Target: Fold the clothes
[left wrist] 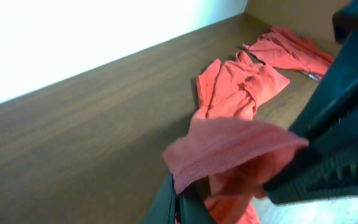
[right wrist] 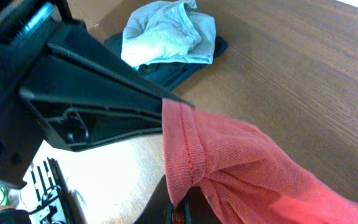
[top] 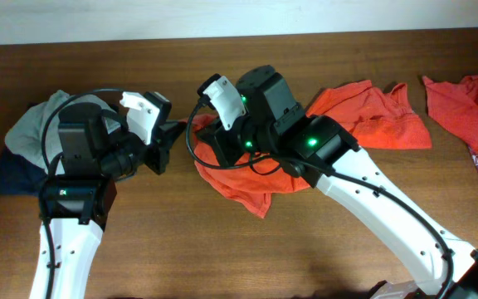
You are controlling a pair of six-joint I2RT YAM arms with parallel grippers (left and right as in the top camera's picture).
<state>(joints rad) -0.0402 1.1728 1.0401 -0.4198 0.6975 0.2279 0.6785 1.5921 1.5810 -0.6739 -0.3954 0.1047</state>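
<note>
One orange-red T-shirt [top: 363,116] lies crumpled at mid-table, and both grippers hold its left end. In the left wrist view my left gripper [left wrist: 180,198] is shut on a fold of the shirt's edge [left wrist: 229,149]. In the right wrist view my right gripper [right wrist: 178,211] is shut on a stitched hem of the same shirt [right wrist: 241,162]. Overhead, the left gripper [top: 175,133] and right gripper [top: 206,134] sit almost tip to tip. The rest of the shirt [left wrist: 241,87] trails away over the table. A second orange-red shirt [top: 471,108] lies at the far right.
A pile of grey and navy clothes [top: 31,137] sits at the left, behind the left arm. The right arm [top: 372,191] crosses the table from the lower right and covers part of the shirt. Bare wooden table [top: 222,249] shows in front.
</note>
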